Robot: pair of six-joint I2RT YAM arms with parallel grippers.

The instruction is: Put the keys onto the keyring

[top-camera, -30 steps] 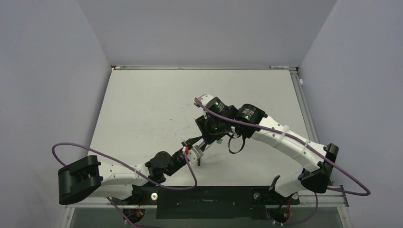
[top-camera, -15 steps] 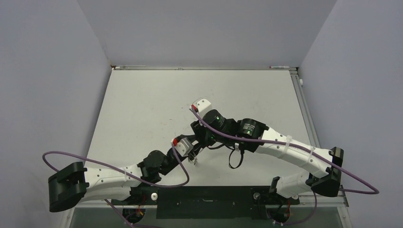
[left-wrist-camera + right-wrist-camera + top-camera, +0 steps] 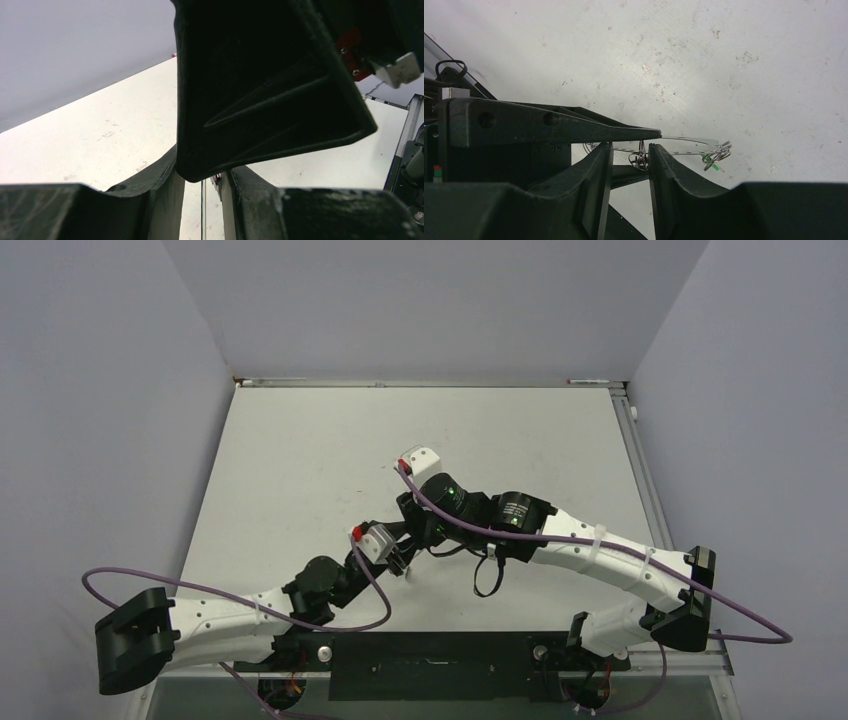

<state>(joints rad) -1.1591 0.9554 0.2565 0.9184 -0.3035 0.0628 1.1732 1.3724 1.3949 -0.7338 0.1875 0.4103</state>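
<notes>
My two grippers meet well above the table's near middle. In the right wrist view the left gripper's black fingers [image 3: 644, 134] reach in from the left, and thin flat silvery keys [image 3: 689, 140] stick out past their tip, held above the table. A cluster of wire rings with a green tag [image 3: 719, 151] hangs at the keys' far end. A small wire keyring [image 3: 641, 156] sits between my right gripper's [image 3: 629, 150] slightly parted fingers, close to the right one. In the left wrist view a thin metal edge [image 3: 202, 210] runs along the narrow gap of my left gripper [image 3: 201, 185]; the right gripper's body hides its tips.
Both arms [image 3: 560, 540] cross the near half of the white table [image 3: 300, 460], with purple cables looping beside them. A black loop of cable [image 3: 485, 575] hangs under the right arm. Grey walls stand on three sides, and the table's metal rim [image 3: 640, 470] runs along the right.
Both grippers have moved together to the left, staying joined. The left arm's elbow has drawn back to the left.
</notes>
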